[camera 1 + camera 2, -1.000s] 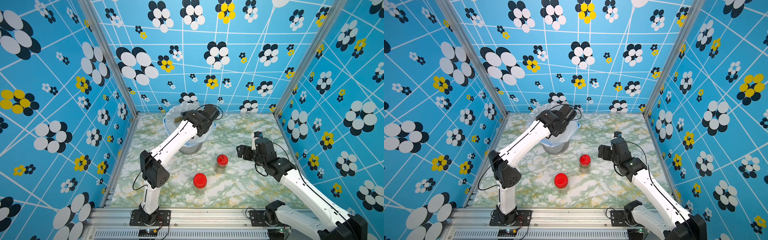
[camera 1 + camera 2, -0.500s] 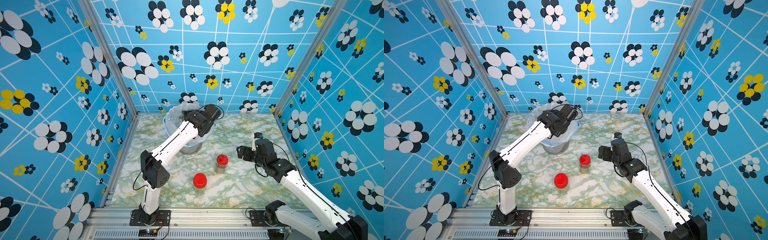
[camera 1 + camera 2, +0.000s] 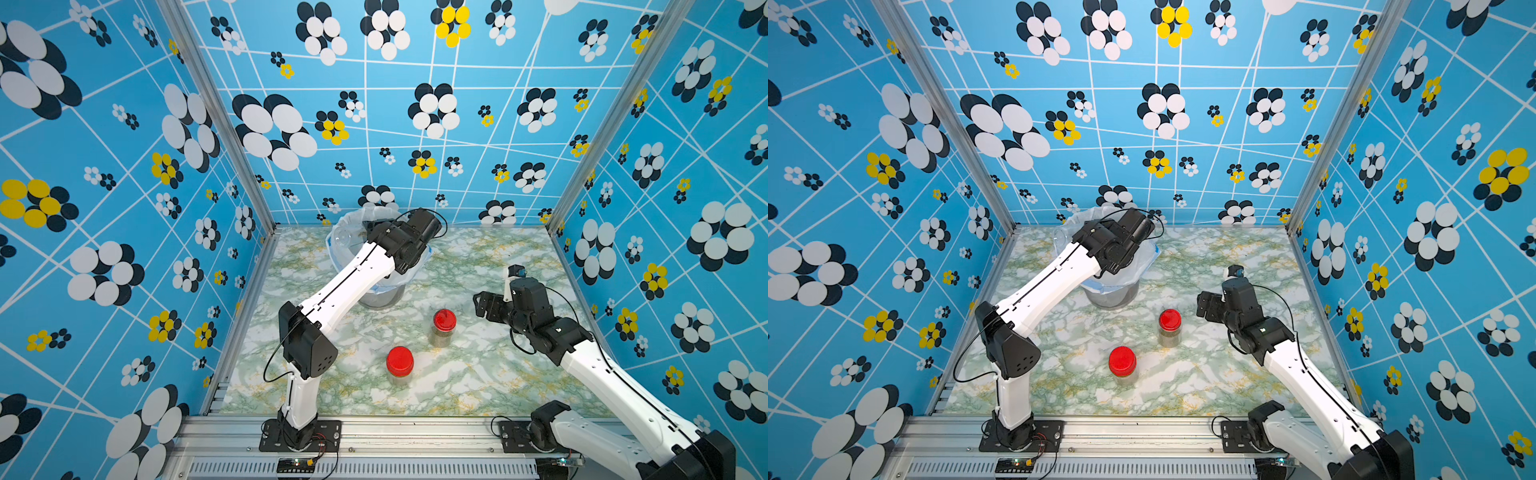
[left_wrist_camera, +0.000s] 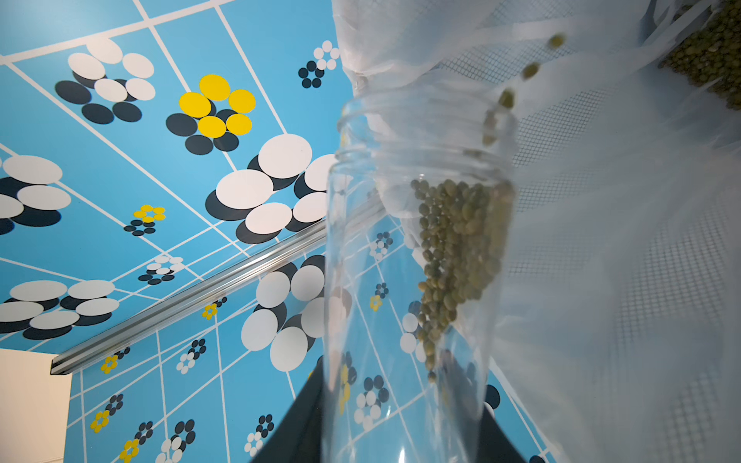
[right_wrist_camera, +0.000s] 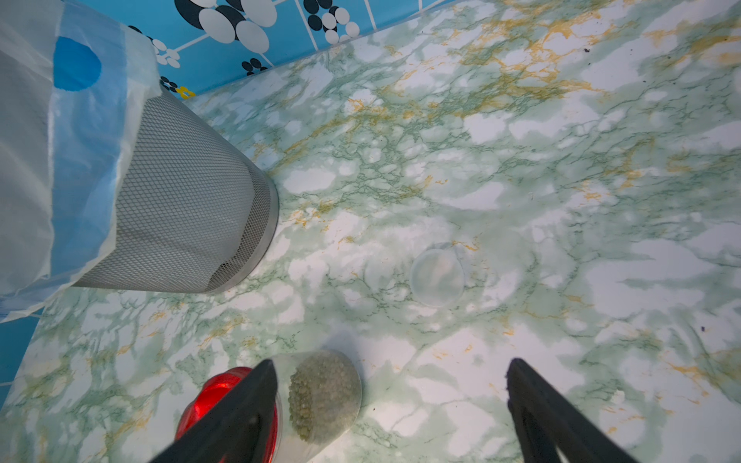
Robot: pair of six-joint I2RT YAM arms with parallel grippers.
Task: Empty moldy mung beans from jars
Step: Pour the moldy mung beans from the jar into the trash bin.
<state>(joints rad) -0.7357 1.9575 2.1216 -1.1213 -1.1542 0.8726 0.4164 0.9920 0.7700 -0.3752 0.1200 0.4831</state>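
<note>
Mung beans show plainly in the left wrist view. A wedge of them lies along one wall of the tall jar, which is open-mouthed and tipped toward the white bag. A few blurred grains are loose just past its rim, and a heap of beans lies in the bag at the picture's corner. That view also shows the left gripper clamped on the jar's base, a dark finger on either side. In both top views the jar is only a faint clear shape over the bin at the back of the table, and its contents cannot be made out. The top views alone give the layout. Two red-lidded jars stand upright mid-table, the nearer jar toward the front rail and the farther jar behind it. The right gripper hangs beside the farther one, apart from it. The right wrist view shows its jaws spread wide with only bare table between them, and one finger crossing in front of that jar's red lid. This view shows the bin's grey mesh wall below the bag, and a clear round lid flat on the table, too faint to find from above.
</note>
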